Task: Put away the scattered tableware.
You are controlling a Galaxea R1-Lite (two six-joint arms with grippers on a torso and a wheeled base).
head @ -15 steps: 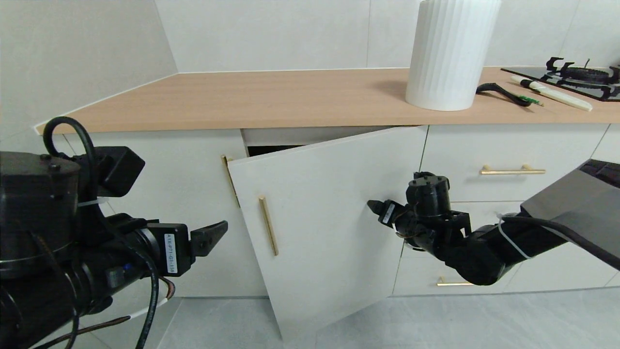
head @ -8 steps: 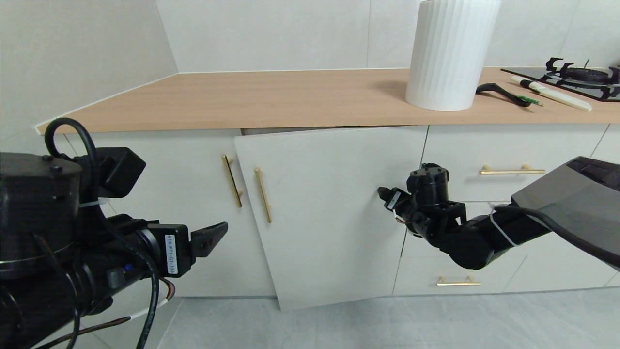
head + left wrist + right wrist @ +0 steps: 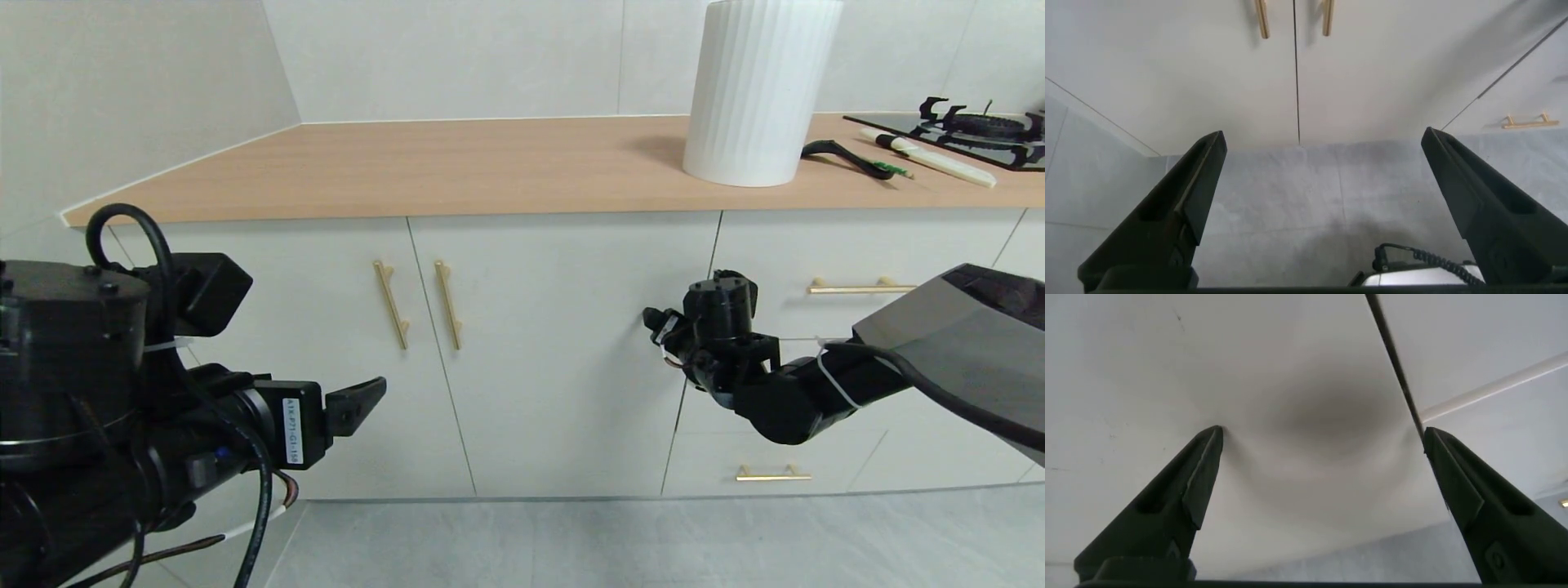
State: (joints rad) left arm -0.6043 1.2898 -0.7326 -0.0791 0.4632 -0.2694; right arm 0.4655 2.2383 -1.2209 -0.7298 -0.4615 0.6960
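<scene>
Touching the shut cabinet door (image 3: 555, 351), the right hand (image 3: 654, 321) is spread; its handle (image 3: 448, 304) stands upright.

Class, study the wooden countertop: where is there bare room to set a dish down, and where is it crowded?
The countertop is bare from its left end across to the white ribbed container. To the right of that container it is crowded: a black-handled utensil, a long cream utensil and the gas hob sit close together.

Bench (image 3: 408, 163): light wood grain. Cabinet doors (image 3: 555, 367) below it: off-white, with brass handles (image 3: 448, 304). Vase (image 3: 755, 90) on it: white, vertically ribbed.
</scene>
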